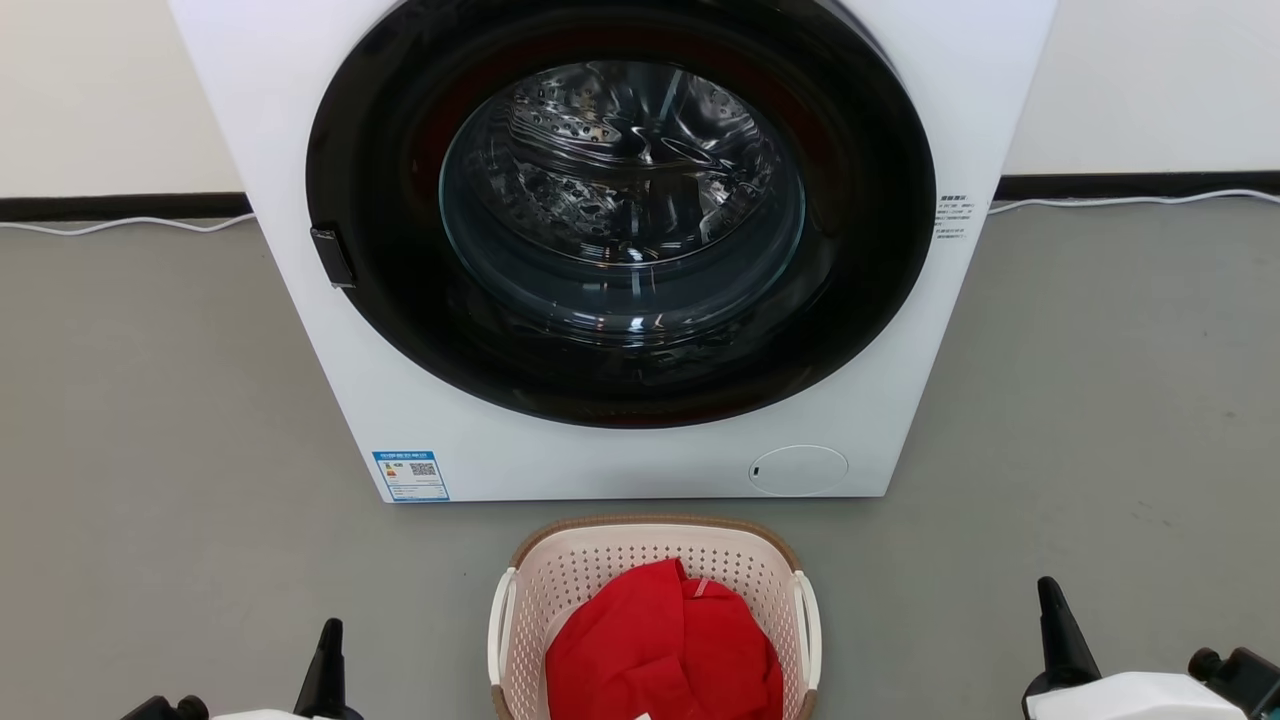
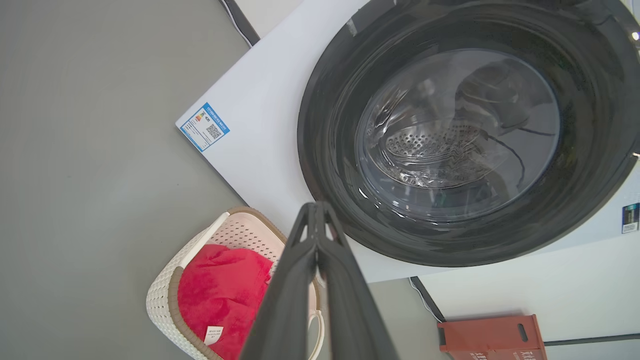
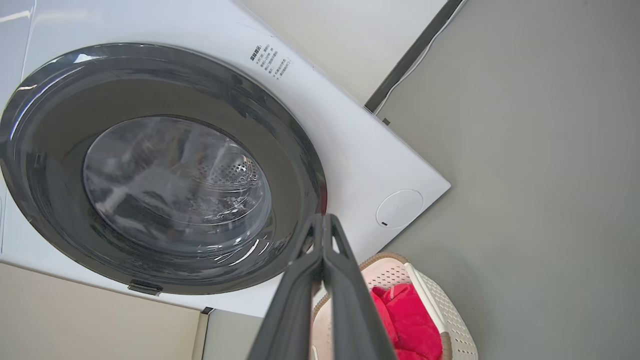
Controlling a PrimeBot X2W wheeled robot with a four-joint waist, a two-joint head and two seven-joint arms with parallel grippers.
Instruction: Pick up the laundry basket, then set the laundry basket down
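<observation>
Laundry basket (image 1: 600,565), pink-cream, perforated, brown-rimmed, red cloth (image 1: 660,640) inside; left tool (image 2: 317,207) and right tool (image 3: 324,220) both pressed together, empty.

1 washing machine (image 1: 262,120), 1 laundry basket (image 1: 600,565) with 2 white handles (image 1: 497,620), 1 red cloth (image 1: 660,650), 1 reddish-brown box (image 2: 490,335), 2 grippers: left gripper (image 2: 316,206), right gripper (image 3: 323,218).

A laundry spot in a bare room: white front-loading washing machine (image 1: 600,465) ahead of the left gripper (image 2: 317,207), grey floor (image 1: 150,450), plain cream wall (image 1: 100,90), black skirting (image 1: 120,206).
</observation>
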